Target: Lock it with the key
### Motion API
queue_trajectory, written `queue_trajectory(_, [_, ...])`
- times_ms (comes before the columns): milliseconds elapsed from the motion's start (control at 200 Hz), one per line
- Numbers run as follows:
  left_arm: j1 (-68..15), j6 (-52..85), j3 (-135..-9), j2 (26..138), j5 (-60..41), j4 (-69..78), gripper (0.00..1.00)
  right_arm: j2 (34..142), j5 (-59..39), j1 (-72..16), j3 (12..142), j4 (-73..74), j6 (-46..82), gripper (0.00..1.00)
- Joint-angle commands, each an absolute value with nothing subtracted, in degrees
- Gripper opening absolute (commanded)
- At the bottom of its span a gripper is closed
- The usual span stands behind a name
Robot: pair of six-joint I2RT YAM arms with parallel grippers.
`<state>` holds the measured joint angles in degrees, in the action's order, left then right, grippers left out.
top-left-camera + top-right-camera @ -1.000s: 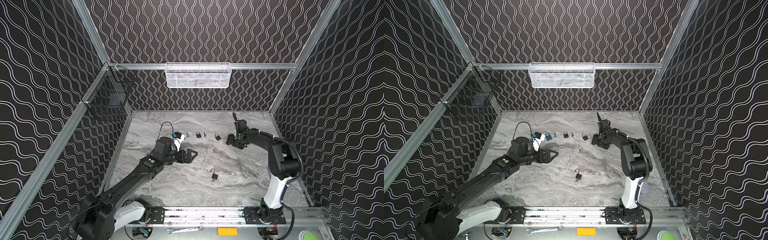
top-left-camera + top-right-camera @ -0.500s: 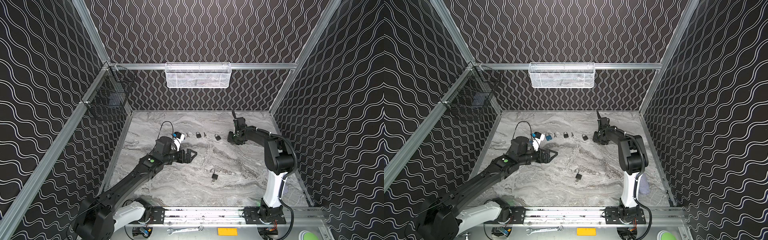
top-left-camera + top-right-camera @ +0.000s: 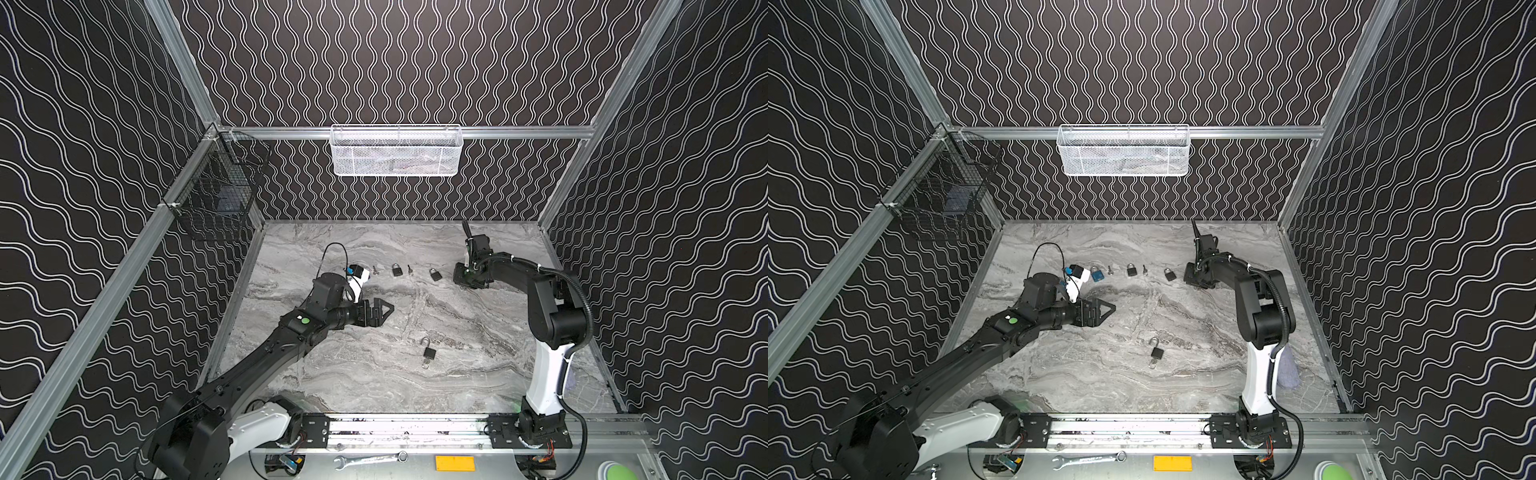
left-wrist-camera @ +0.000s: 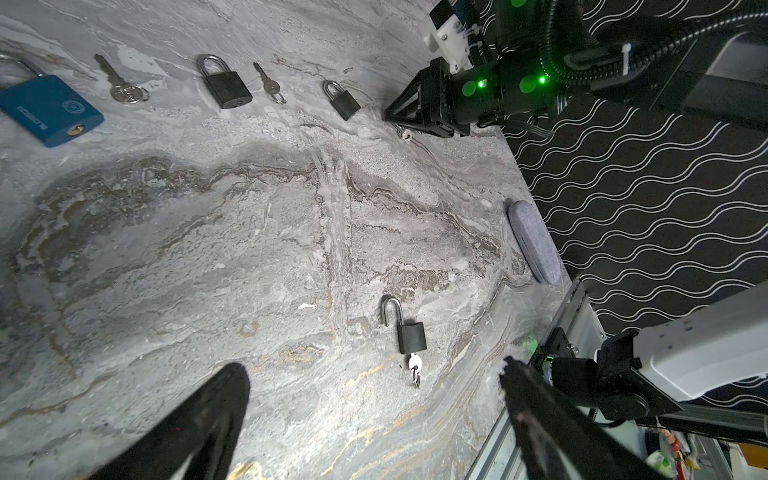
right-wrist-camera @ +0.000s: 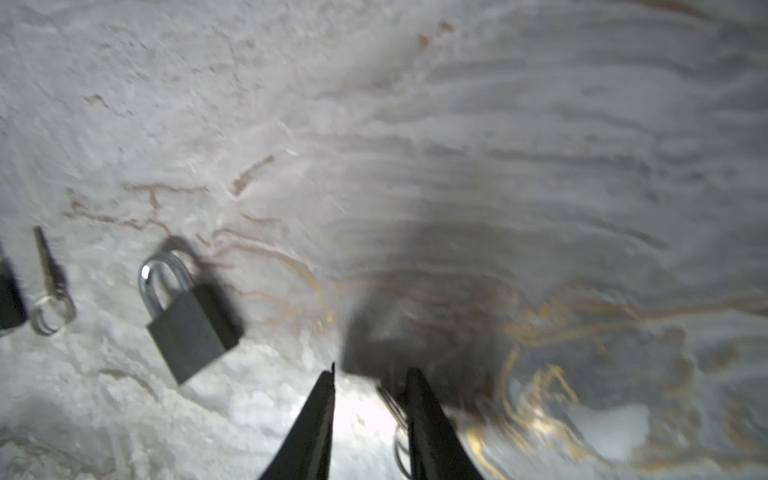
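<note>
Key (image 4: 404,133) beside right tool (image 5: 372,372), open padlock (image 4: 411,336) well apart, left tool (image 4: 371,365) spread.

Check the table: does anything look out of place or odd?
Yes. One small black padlock lies alone in the middle of the grey marble table, apart from the back row of padlocks. Its shackle stands open, with a silver key in it.
</note>
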<state>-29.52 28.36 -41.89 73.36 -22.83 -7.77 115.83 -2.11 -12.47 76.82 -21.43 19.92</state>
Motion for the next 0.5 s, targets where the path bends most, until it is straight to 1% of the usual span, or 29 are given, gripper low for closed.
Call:
queue_trajectory(0, [-29.5,27.3,-42.5,73.9,-22.9,-6.9,0.99,113.7,1.6,-12.3,73.3,-24.6,19.5,0.32])
queue_trajectory(155, [-29.5,27.7,-42.5,74.5,-23.1,-6.1,0.99,111.6,2.3,-12.2,71.5,-24.6,19.4,0.33])
queue_trajectory(410, [-29.5,28.5,-42.1,75.1,-23.6,-4.8,0.98,111.7,1.6,-12.3,69.8,-25.7,19.6,0.32])
queue_trajectory(495, [-29.5,28.5,-42.1,75.0,-23.5,-4.8,0.99,110.7,1.6,-12.2,68.3,-25.6,20.1,0.31])
